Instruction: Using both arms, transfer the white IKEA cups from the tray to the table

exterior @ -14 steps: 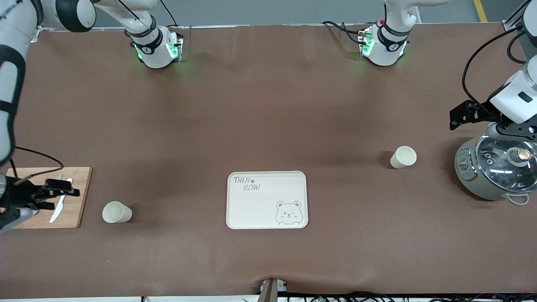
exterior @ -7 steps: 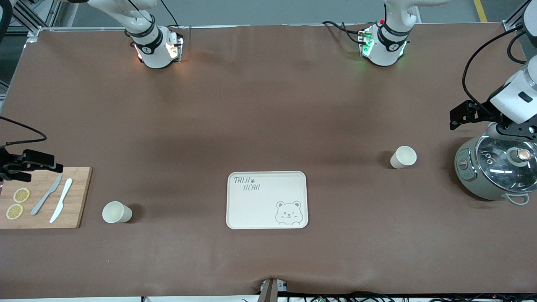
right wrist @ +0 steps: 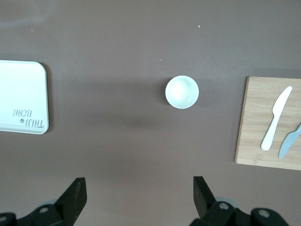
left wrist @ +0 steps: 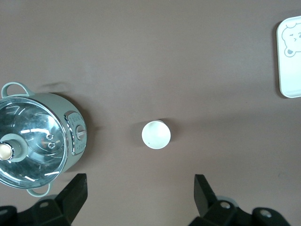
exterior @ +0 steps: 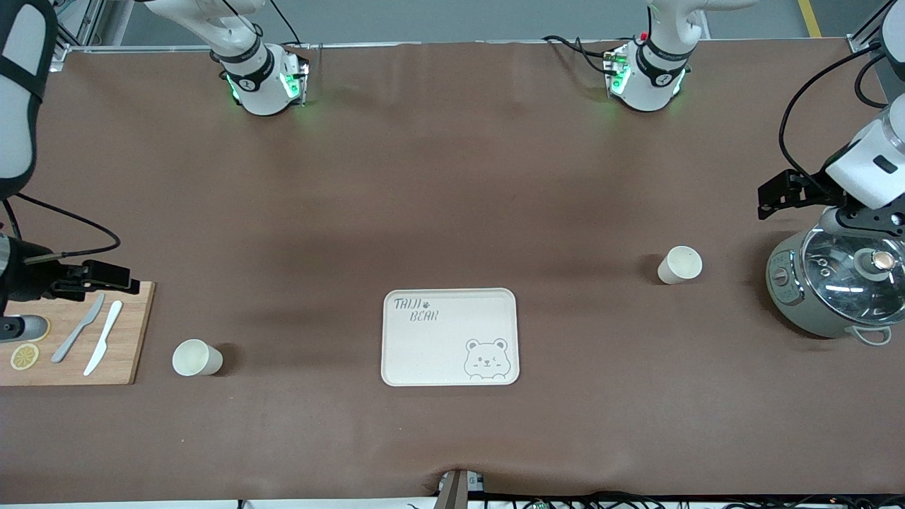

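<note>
Brown tabletop (exterior: pixel 452 177) is carrying both white IKEA cups (exterior: pixel 196 357) (exterior: pixel 680 265), well apart from the empty tray (exterior: pixel 450 336), while the right tool (right wrist: pixel 136 197) is shifting over the cutting board (exterior: pixel 127 332) and the left tool (left wrist: pixel 138 197) is hanging by the pot (exterior: pixel 838 286), fingers apart, so the task looks done.

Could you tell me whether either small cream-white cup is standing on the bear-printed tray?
No, the tray is bare; both cups stand on the brown table.

A robotics lab is showing itself here: two white arms (exterior: pixel 247 71) are standing bolted to a brown-sheeted table (exterior: pixel 452 177), cables (exterior: pixel 601 500) are trailing along its edge, and kitchen props are sitting about.
</note>
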